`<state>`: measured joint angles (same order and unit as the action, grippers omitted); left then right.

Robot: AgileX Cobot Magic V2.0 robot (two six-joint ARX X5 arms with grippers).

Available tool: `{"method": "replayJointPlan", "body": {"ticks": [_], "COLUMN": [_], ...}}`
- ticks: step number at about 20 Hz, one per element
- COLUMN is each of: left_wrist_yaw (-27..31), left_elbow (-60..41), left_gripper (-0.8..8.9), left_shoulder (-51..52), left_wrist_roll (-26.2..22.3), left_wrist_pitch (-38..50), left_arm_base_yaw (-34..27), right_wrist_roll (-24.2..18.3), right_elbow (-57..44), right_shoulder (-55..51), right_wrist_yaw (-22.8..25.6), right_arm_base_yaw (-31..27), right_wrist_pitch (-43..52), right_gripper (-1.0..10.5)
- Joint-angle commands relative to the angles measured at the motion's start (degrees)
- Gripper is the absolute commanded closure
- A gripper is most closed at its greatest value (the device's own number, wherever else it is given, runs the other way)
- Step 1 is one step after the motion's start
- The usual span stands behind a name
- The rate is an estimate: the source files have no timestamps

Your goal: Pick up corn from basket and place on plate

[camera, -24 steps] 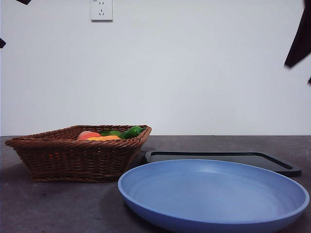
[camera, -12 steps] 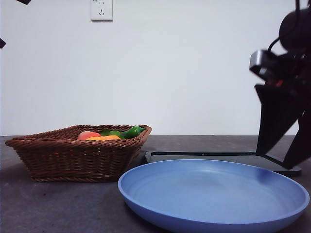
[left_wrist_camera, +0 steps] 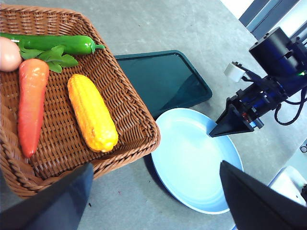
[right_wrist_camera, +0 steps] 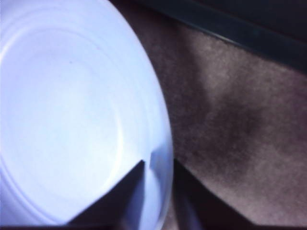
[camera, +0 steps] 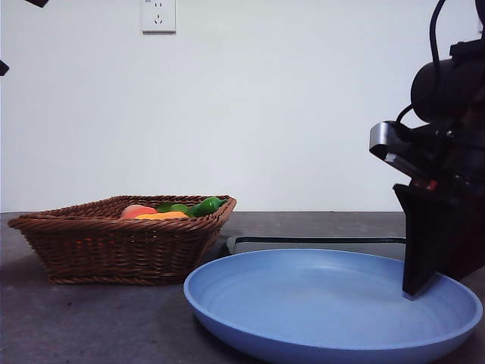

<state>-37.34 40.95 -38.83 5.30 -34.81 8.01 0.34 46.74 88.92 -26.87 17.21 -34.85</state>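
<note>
The corn [left_wrist_camera: 92, 112] lies in the wicker basket [left_wrist_camera: 139, 143], an orange-yellow cob beside a red-orange vegetable; from the front only its top [camera: 161, 216] shows over the basket [camera: 114, 250] rim. My left gripper [left_wrist_camera: 156, 165] hovers open high above the basket's near corner, holding nothing. The blue plate [camera: 303, 303] sits in front, right of the basket. My right gripper [camera: 415, 292] has come down on the plate's right side. In the right wrist view its jaws [right_wrist_camera: 158, 163] stand close together either side of the plate [right_wrist_camera: 72, 120] rim, one inside and one outside.
A flat black tray [camera: 318, 241] lies behind the plate. In the basket are also a long green pepper [left_wrist_camera: 48, 43], a red-orange carrot-like vegetable [left_wrist_camera: 31, 105] and a peach-pink fruit [left_wrist_camera: 7, 52]. A wall socket [camera: 158, 15] is high on the back wall.
The right arm came down from the top right corner onto the plate's right rim, and its jaws went from spread wide to close together. Basket, corn and plate have not moved.
</note>
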Motion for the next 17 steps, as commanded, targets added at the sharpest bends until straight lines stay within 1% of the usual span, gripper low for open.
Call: {"method": "replayJointPlan", "body": {"ticks": [1, 5, 8, 10, 13, 17], "left_wrist_yaw": [0.1, 0.6, 3.7, 7.0, 13.6, 20.7], "left_elbow": [0.9, 0.9, 1.7, 3.4, 7.4, 14.0], "left_gripper": [3.85, 3.85, 3.85, 3.85, 3.85, 3.86], "left_shoulder": [-0.7, -2.2, -4.9, -8.0, -14.6, -26.1], "left_wrist_roll": [0.0, 0.0, 0.0, -0.1, -0.1, -0.4], "left_wrist_pitch": [0.5, 1.2, 2.4, 3.1, 3.8, 3.7], "left_arm_base_yaw": [0.2, 0.6, 2.8, 5.5, 10.4, 15.5], "right_wrist_roll": [0.4, 1.1, 1.3, 2.0, 2.1, 3.8], "right_elbow": [0.9, 0.9, 1.0, 1.0, 1.0, 1.0], "right_shoulder": [1.0, 0.2, -4.1, -8.9, -18.3, -30.2], "right_wrist_yaw": [-0.1, 0.0, 0.2, 0.9, 3.3, 3.5], "right_arm_base_yaw": [0.3, 0.1, -0.6, -1.0, -2.3, -4.9], "right_wrist_pitch": [0.5, -0.8, -3.4, -5.9, -10.7, -13.7], "right_gripper": [9.4, 9.4, 9.4, 9.4, 9.4, 9.4]}}
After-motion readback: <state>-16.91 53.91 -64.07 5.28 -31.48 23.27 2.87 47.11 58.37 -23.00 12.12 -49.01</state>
